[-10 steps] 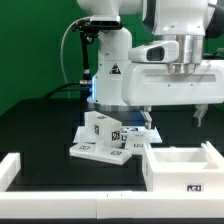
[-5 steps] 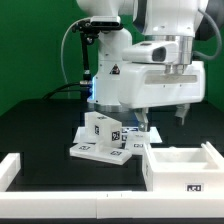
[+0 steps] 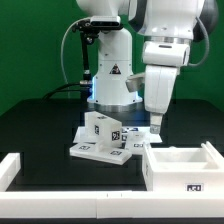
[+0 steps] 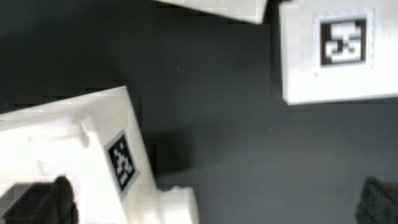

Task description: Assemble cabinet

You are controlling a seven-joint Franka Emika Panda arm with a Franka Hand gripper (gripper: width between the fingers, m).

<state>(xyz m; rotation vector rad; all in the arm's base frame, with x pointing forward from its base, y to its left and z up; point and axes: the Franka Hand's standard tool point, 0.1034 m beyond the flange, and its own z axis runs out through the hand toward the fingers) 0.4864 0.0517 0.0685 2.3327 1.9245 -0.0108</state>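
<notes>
Over the last second the wrist has turned about a sixth of a turn. The pincer [image 3: 157,123] earlier showed its broad face, fingers spread across the right of the frame; now it is seen edge-on, a narrow column right of centre. It hangs above the black table [image 3: 40,125], over the gap between the heap of tagged blocks and panels [image 3: 100,138] at lower centre and the open box shell [image 3: 185,160] at lower right, touching neither. The wrist view shows two dark fingers [image 4: 36,203] far apart with bare table between them, so the jaws stand wide apart and hold nothing. No cabinet part has shifted. I judge the turn lines the fingers up for a grasp near the heap's right edge; the assembly itself looks barely begun
</notes>
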